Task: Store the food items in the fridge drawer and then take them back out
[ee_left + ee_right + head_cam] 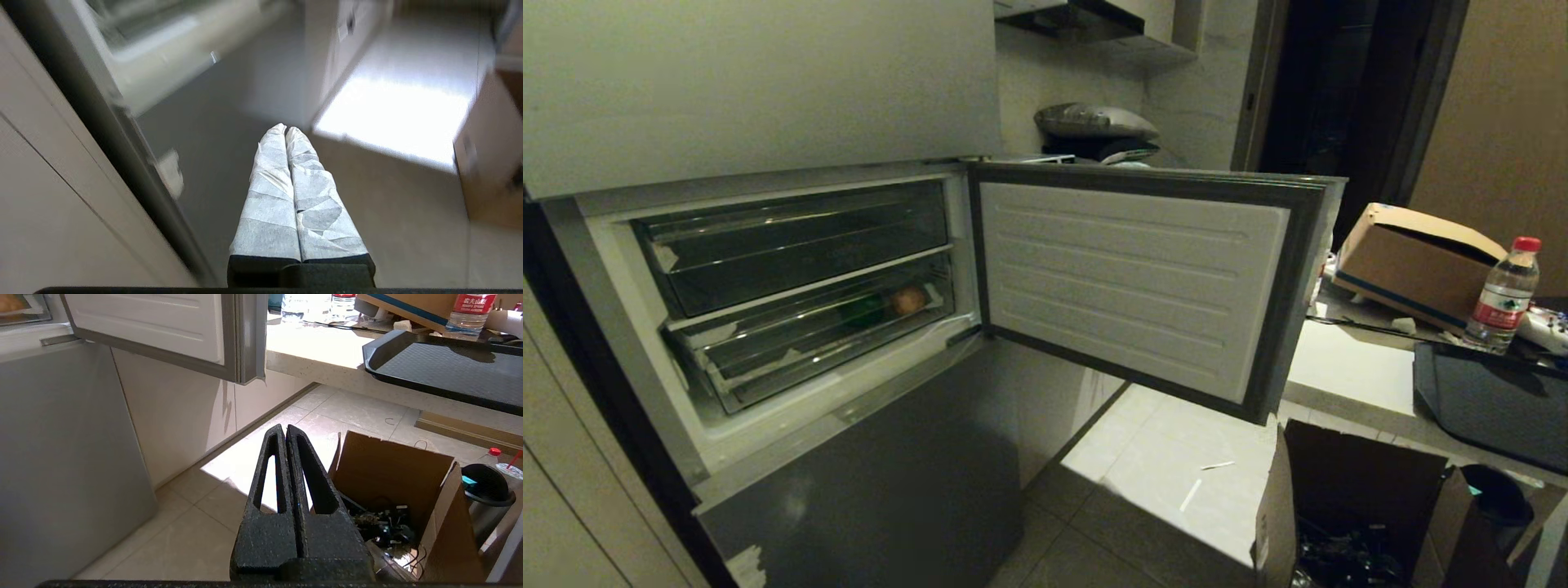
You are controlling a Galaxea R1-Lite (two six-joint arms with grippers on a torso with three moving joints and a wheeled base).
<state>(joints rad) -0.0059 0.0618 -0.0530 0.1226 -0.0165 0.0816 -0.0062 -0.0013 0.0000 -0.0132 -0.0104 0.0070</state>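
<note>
Food items: both sitting inside the fridge drawer (809, 347), the lower clear bin with the tape scraps, pushed in to the left of the fridge door (1131, 282) that hangs wide open. Dark green one (866, 310) just beside the tan-brown one (908, 300), both seen only through the plastic front. Looks like the storing half is done and the take-back-out half not started, though that's a guess.

Left hand (286, 130) closed tight, paper-wrapped fingers pressed together, empty, pointing forward, nearly level, in front of the fridge. Right hand (284, 430) also clamped closed on nothing, hanging over the tiles near an open cardboard box (392, 477).

Stuff that could go sideways:
- Closed fingers poking at the drawer front instead of hooking it, so no pull at all.
- Yanking the bin too hard and rolling the two round items to the back, out of reach.
- Clipping the open door edge on the way in, since it sticks out into the reach path.

Hard to see: neither arm in the head view, drawer interior dim and reflective, exact shape of the green item murky. Left wrist view smeared, fridge only a blur there.
</note>
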